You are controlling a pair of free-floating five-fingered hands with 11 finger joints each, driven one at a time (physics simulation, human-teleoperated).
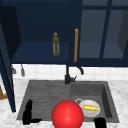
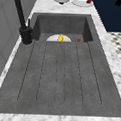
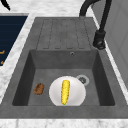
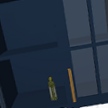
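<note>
My left hand (image 1: 27, 113) hangs over the sink's front left corner, upright, fingers straight and thumb out to the right, holding nothing. A black sliver of a hand (image 3: 5, 4) shows at the far left corner in the right side view. Just a dark part of my right hand (image 1: 100, 122) shows at the bottom edge, in front of the basin. Between the hands is a large red ball (image 1: 67, 115). Neither hand touches it. A white plate (image 3: 75, 93) with a corn cob (image 3: 65, 91) lies in the basin, next to a small brown lump (image 3: 39, 88).
The open wall cabinet holds a green bottle (image 1: 56, 44) on its lower shelf (image 4: 32, 100), beside an orange door handle (image 1: 76, 45). A black faucet (image 1: 67, 76) stands behind the sink. The ribbed drainboard (image 2: 59, 71) is at the left. The cabinet's open door (image 1: 6, 82) juts out at the left.
</note>
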